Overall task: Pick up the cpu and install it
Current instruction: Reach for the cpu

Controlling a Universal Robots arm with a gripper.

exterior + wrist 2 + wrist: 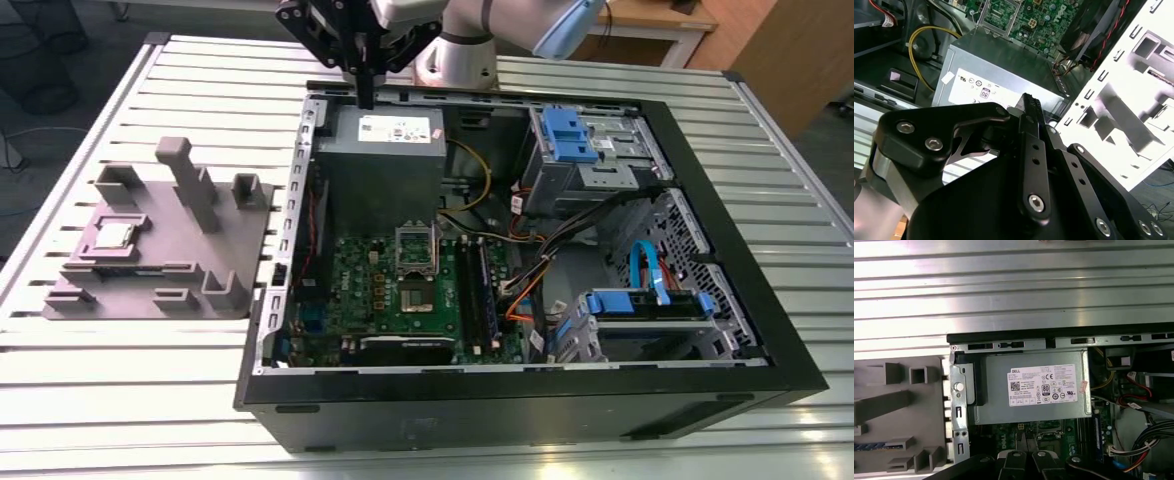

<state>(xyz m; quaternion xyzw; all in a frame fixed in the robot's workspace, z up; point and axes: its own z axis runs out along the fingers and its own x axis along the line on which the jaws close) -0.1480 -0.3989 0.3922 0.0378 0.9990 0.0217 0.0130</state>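
Note:
The cpu (114, 235), a small silver square, lies in a recess of the grey plastic fixture (160, 255) at the exterior view's left, outside the computer case. My gripper (363, 98) hangs high over the case's far edge, above the grey power supply (387, 150), far from the cpu. Its black fingers are shut together with nothing between them, as both wrist views show (1029, 101) (1026, 454). The metal-framed socket (414, 248) sits on the green motherboard (360, 290) with its dark centre bare.
The open black case (747, 330) holds cables, blue drive brackets (647, 305) and the power supply (1029, 387). Upright blocks stand on the fixture (899, 400). A slatted metal table (120, 400) carries everything.

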